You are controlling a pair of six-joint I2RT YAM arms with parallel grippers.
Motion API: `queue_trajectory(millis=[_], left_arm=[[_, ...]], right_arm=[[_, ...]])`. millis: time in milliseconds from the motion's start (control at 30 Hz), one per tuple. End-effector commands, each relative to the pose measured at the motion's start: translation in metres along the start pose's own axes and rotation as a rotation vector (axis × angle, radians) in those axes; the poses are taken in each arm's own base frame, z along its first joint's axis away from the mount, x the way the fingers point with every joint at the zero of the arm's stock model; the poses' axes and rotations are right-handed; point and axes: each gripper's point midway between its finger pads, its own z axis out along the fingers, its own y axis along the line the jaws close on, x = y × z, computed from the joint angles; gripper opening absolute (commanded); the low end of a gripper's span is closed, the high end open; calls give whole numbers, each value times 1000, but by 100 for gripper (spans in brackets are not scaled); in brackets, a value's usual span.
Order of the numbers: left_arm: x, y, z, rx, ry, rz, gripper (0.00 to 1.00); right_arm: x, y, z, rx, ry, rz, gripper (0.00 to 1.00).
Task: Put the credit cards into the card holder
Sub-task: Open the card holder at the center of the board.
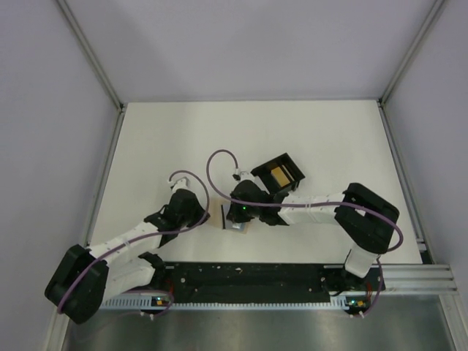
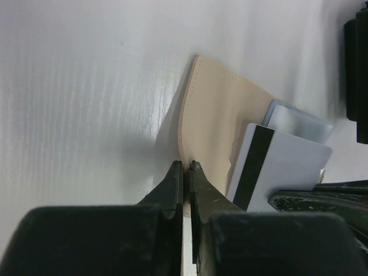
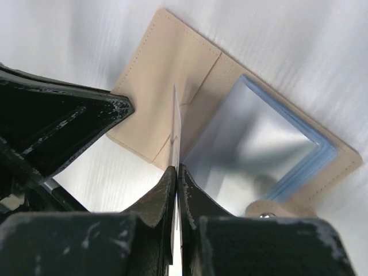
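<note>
Pinching the card holder (image 2: 213, 115), left fingers (image 2: 171, 187) face a striped credit card (image 2: 284, 167), merely edge-on between clamped right fingers (image 3: 164, 198).

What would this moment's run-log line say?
left gripper: shut on card holder edge | right gripper: shut on pale card over it | light blue clear sleeves: part of holder | black tray: yellow card inside

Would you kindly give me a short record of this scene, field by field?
left end effector: shut on the edge of the card holder
right end effector: shut on a pale card, edge-on above the holder
light blue clear sleeves: part of the open holder
black tray: beyond the arms, holding a yellow-orange card
</note>
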Motion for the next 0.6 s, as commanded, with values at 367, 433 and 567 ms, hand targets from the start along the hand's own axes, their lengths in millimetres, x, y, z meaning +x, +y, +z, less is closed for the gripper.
queue_trajectory(millis=[367,433,567], left_arm=[[15,1,-13,50,20,-80,0],[15,2,-14,47,17,-87,0],[16,4,-15,41,17,-90,0]], right_arm=[[-14,-70,-59,252,-113,26,0],[-10,-77,-63,287,-101,17,0],[-10,-80,-72,292,-116,20,0]])
